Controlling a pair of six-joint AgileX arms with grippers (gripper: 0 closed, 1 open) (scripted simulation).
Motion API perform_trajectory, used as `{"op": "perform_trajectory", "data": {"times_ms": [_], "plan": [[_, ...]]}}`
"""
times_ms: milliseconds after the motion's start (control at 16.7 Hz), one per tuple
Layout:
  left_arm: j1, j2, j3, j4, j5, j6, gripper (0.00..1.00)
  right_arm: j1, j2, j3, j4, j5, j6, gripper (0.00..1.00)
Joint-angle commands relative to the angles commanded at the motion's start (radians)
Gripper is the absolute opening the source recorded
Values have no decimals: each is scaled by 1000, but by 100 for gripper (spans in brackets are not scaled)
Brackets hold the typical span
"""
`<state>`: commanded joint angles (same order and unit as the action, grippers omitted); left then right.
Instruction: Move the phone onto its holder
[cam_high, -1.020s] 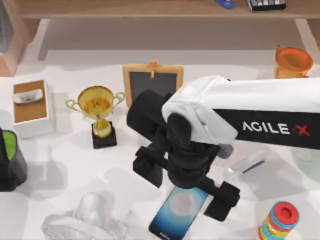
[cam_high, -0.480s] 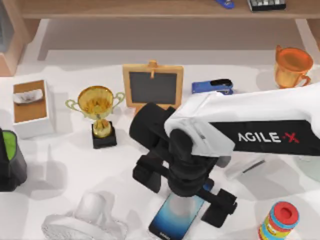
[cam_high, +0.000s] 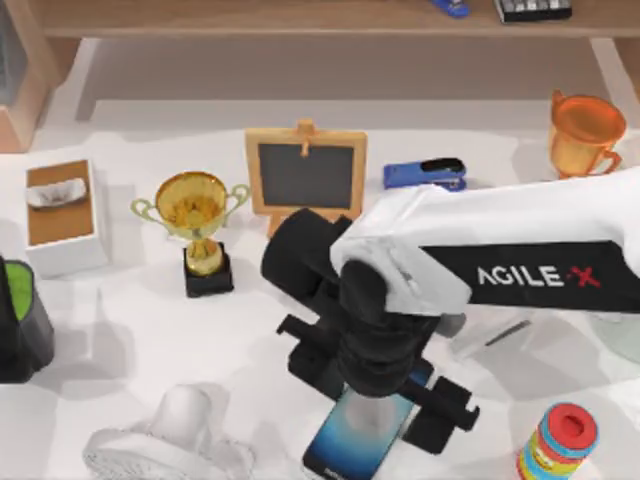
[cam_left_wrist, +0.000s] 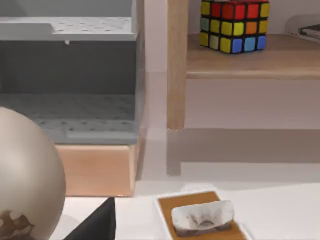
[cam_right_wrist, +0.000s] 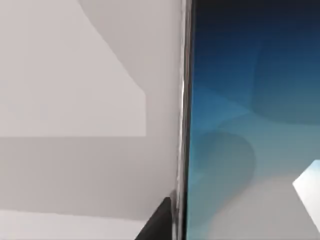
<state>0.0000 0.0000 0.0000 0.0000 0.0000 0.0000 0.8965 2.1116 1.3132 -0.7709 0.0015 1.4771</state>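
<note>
Seen from above, the right arm (cam_high: 500, 240) reaches in from the right edge of the frame to the lower centre, its wrist pointing straight down over the phone (cam_high: 358, 435), which lies flat on the white table (cam_high: 130, 330) at the bottom centre. The right gripper (cam_high: 378, 385) sits right over the phone's upper end; whether its fingers are spread or closed on the phone cannot be told. The right wrist view adds the phone's blue screen (cam_right_wrist: 250, 125) up close, edge against the table. The left wrist view offers a colour cube (cam_left_wrist: 234, 24) on a wooden shelf (cam_left_wrist: 250, 62) and a tissue box (cam_left_wrist: 202, 220) below.
</note>
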Motion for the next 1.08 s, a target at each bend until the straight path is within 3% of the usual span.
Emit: {"op": "perform_trajectory", "data": {"times_ms": [300,780,1080], "plan": [[0,0,0,0,0,0,100,0,0,0,0,0,0,2],[0,0,0,0,0,0,100,0,0,0,0,0,0,0],[0,0,0,0,0,0,100,-3,-70,30,-97,2,-19,0]]}}
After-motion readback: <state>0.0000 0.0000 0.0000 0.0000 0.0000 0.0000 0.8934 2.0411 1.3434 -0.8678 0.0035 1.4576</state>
